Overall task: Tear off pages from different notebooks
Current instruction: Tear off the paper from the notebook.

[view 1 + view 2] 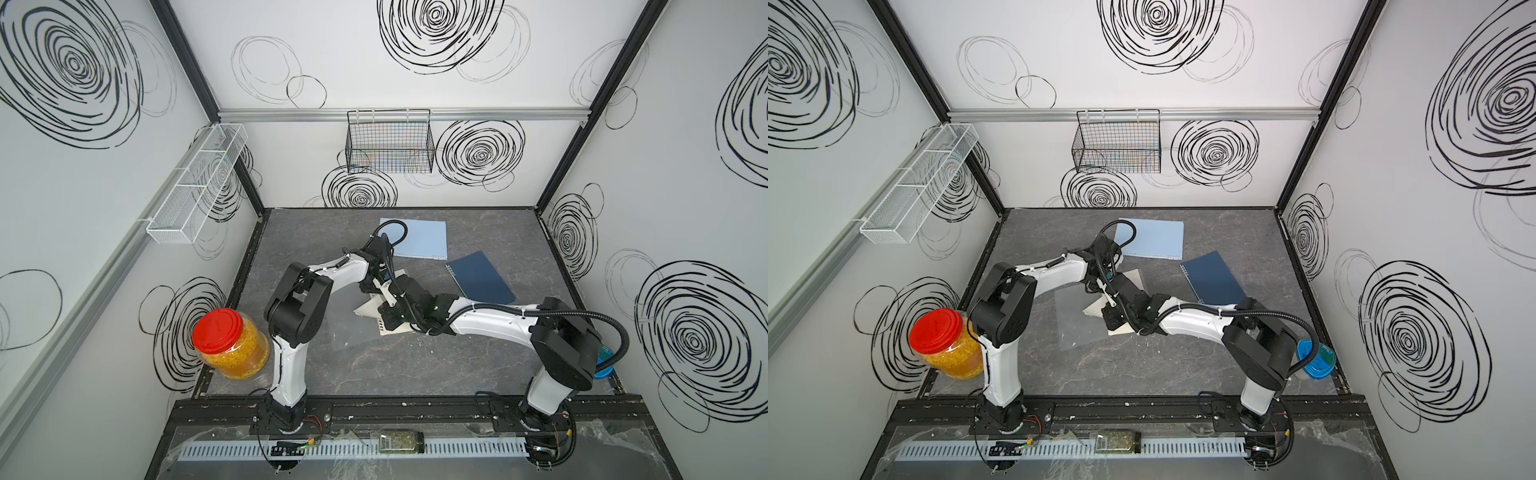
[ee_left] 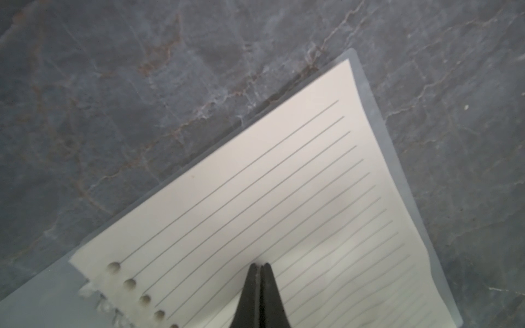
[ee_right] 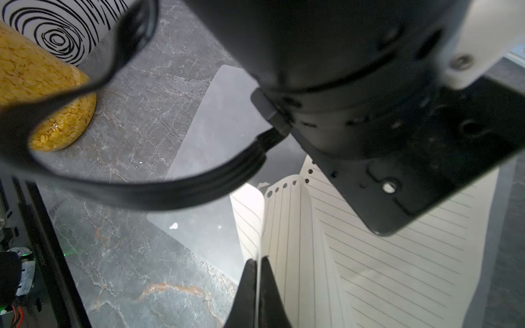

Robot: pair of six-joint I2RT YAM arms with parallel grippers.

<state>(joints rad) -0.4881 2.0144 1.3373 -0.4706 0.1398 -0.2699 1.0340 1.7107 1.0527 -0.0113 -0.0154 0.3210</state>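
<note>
The clear-covered notebook (image 1: 395,328) lies open mid-table, its clear cover (image 3: 221,127) flipped flat beside it. My left gripper (image 2: 260,265) is shut with nothing between its tips, which press down on the notebook's lined paper (image 2: 255,184) near the punched holes (image 2: 129,284). My right gripper (image 3: 258,259) is shut on the edge of one lined page (image 3: 287,227), which curls up off the stack. In both top views the two grippers meet over this notebook, left (image 1: 376,291) and right (image 1: 388,320). The light-blue notebook (image 1: 419,239) and the navy notebook (image 1: 482,278) lie shut behind.
A red-lidded jar of yellow flakes (image 1: 224,340) stands at the table's left edge. A blue-lidded container (image 1: 1316,361) sits behind the right arm's base. A black wire basket (image 1: 390,141) and a white one (image 1: 195,187) hang on the walls.
</note>
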